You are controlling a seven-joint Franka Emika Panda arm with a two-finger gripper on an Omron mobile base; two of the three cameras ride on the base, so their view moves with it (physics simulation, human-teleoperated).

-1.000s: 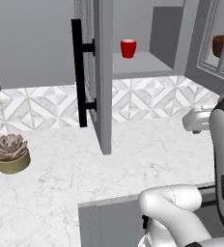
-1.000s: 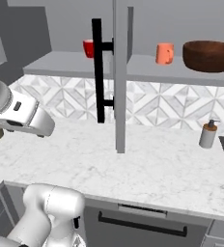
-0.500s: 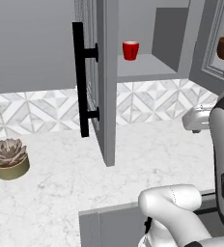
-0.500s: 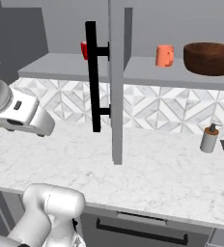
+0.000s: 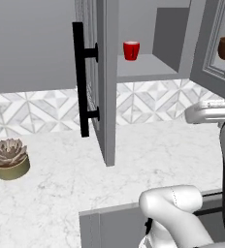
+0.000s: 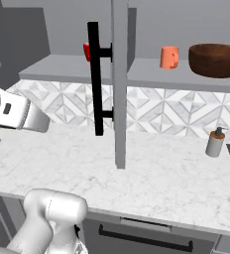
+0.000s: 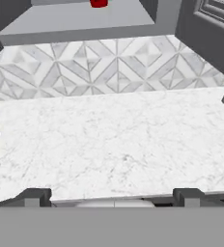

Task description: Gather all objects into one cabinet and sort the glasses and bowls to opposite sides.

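A moment ago our whole picture slid and the cabinet loomed larger in both base views, so we judge the base was driving, not the things moving. The succulent [image 5: 8, 158] has drifted toward the left edge of the left base view, and the soap dispenser [image 6: 215, 142] has come closer to the right edge of the right one. That brings us nearer the shelf, which the task needs before any cup can be reached.

Our gripper [image 7: 115, 193] hangs high over the marble counter [image 7: 114, 140], jaws spread as wide as they go and holding nothing.

The red cup [image 5: 131, 50] stands on the grey shelf [image 5: 143, 70] of the left cabinet, just right of the open door [image 5: 105, 82] with its black bar handle [image 5: 79, 77]. In the hand view it sits at the very top edge, far ahead of the fingertips and at about their height.

In the right base view the orange cup [image 6: 169, 57] and the wooden bowl [image 6: 217, 60] stand near each other on the shelf to the right of the door, well apart from the red cup. So the objects are not yet gathered in one compartment, and a long reach forward looks necessary.
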